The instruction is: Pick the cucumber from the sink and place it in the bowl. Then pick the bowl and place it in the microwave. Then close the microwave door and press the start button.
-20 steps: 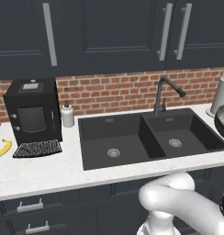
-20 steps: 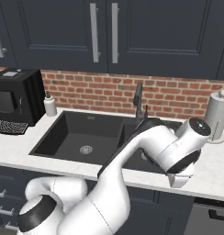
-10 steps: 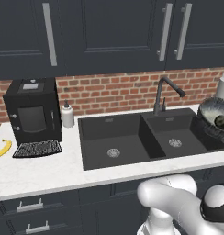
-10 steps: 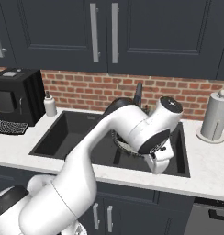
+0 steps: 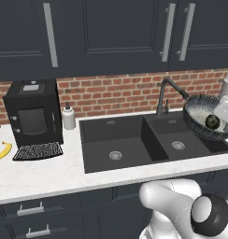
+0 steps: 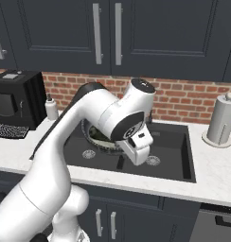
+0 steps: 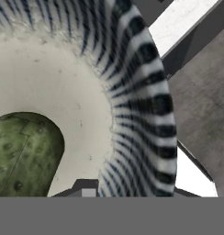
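The claw grips the bowl (image 5: 202, 122) rim, cucumber (image 5: 211, 122) lying inside.

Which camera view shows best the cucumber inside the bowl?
The left base view: the cucumber lies whole in the tilted bowl above the sink. The hand view shows a close green part cut by the edge. In the right base view the arm covers most of the bowl.

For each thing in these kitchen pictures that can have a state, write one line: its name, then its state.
bowl: lifted over the sink's right basin, tilted, carried by the arm
cucumber: inside the bowl
sink: both basins bare, drains showing
faucet: no water running
upper cabinet doors: closed
banana: lying on the counter
gripper: at the bowl's rim; grip not clear
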